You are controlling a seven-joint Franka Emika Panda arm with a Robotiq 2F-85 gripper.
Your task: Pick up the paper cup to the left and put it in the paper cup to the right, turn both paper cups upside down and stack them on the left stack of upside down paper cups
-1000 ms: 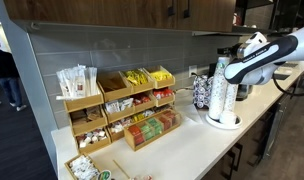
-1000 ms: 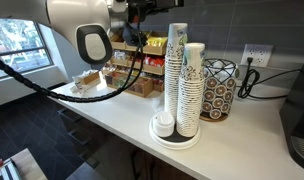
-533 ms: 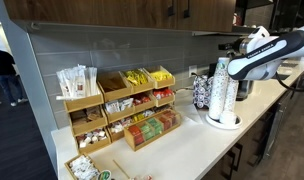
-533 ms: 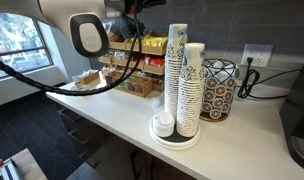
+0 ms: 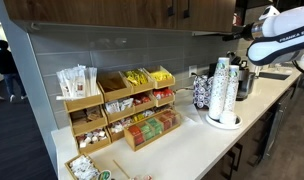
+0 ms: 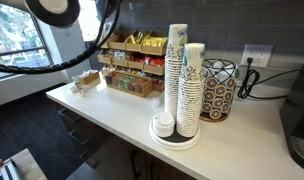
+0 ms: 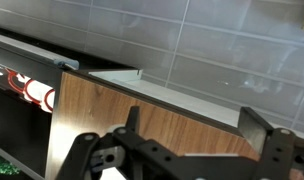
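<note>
Two tall white columns of upside-down paper cups stand on a round white tray [image 6: 160,138]. The taller, left column [image 6: 176,80] shows greenish marks on its topmost cups [image 6: 177,38]; I cannot make out single cups there. The shorter column [image 6: 193,92] stands right beside it. Both columns also show in an exterior view [image 5: 221,88]. A low stack of white lids sits at the tray's front. My gripper [image 7: 192,125] is open and empty, high up, facing a wooden cabinet and the tiled wall. The arm [image 5: 280,38] is well above the cups.
A dark patterned holder [image 6: 218,90] stands right of the cups, next to a wall socket with a cable [image 6: 249,62]. A wooden snack organiser [image 5: 122,105] fills the counter to the left. Upper cabinets [image 5: 112,12] hang overhead. A machine [image 6: 300,120] is at the far right.
The arm has risen and pulled away from the cup columns, almost out of the second exterior view. The cups have not moved.
</note>
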